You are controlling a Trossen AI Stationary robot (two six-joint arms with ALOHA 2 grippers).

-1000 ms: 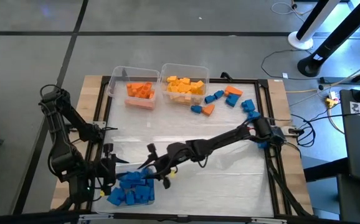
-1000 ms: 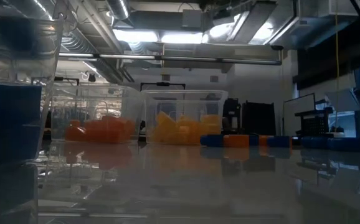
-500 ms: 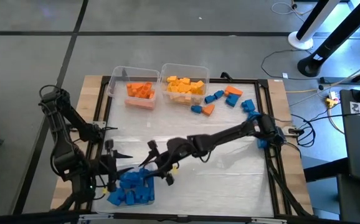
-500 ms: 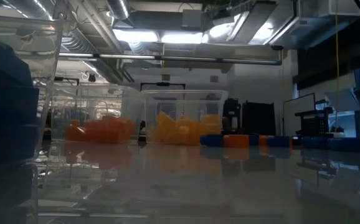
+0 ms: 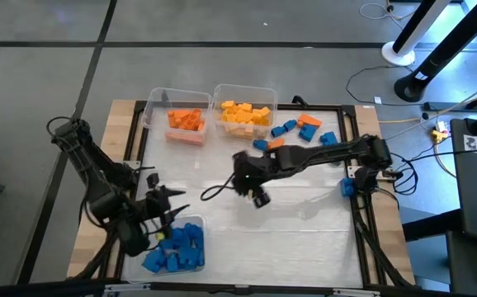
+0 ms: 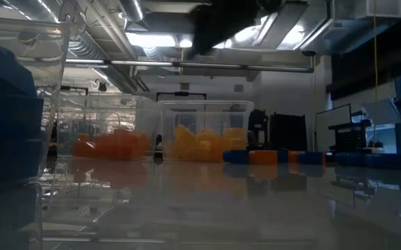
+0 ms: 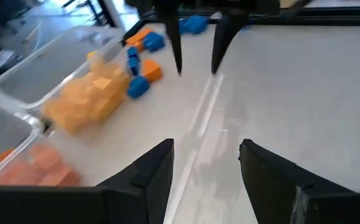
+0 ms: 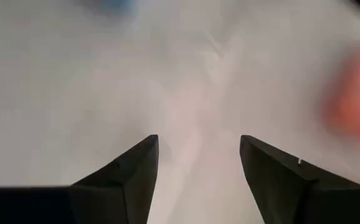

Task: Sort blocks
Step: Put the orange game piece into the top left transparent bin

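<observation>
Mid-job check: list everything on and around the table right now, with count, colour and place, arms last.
Clear bins: three; two side by side at the far edge, one at the near left corner.
Orange blocks, binned: a small pile in the far left bin.
Yellow blocks: a pile in the far right bin.
Blue blocks, binned: a heap in the near left bin.
Loose blocks: about ten, blue and orange, right of the far bins; one blue at the right edge.
Left gripper: jaws open, empty, beside the blue bin.
Right gripper: jaws open, empty, over mid-table.
</observation>
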